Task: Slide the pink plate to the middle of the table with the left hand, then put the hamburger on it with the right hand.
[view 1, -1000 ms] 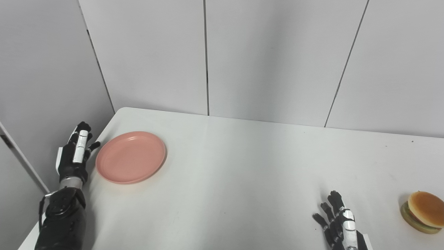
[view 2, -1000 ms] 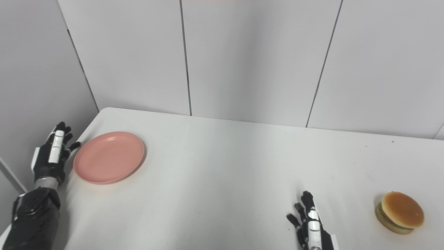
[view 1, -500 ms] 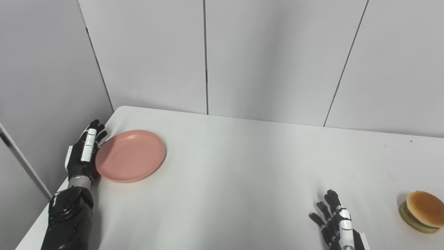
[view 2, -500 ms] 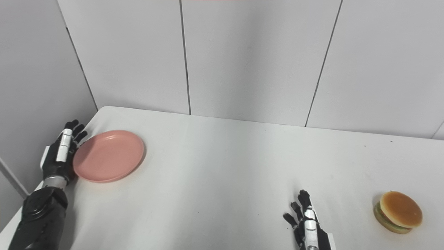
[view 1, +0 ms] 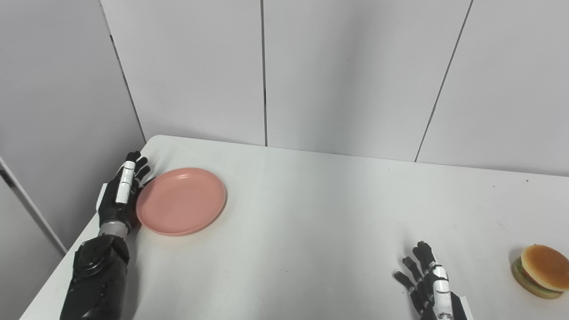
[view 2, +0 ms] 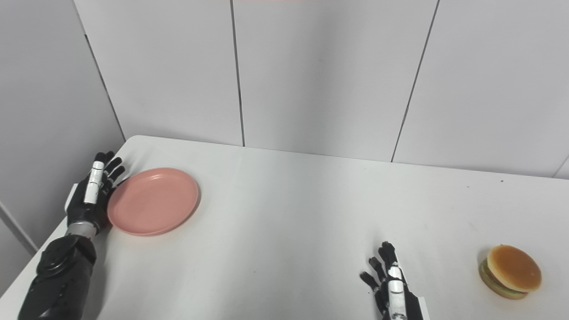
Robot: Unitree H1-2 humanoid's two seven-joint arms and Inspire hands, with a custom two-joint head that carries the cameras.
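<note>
A pink plate (view 1: 181, 206) lies flat on the left part of the white table (view 1: 311, 213). My left hand (view 1: 122, 193) stands edge-on against the plate's left rim, open, fingers stretched toward the back wall. A hamburger (view 1: 540, 271) with a tan bun sits near the table's right edge. My right hand (view 1: 430, 286) rests low at the front of the table, open with fingers spread, well left of the hamburger and holding nothing.
Grey wall panels (view 1: 346, 75) close off the back, and another panel (view 1: 58, 102) runs along the left side right beside my left hand. The table's left edge (view 1: 66, 271) is close to my left forearm.
My left hand has come in from outside the table's left edge, met the plate's rim and pushed the plate a little to the right. The right hand and hamburger stay put.
</note>
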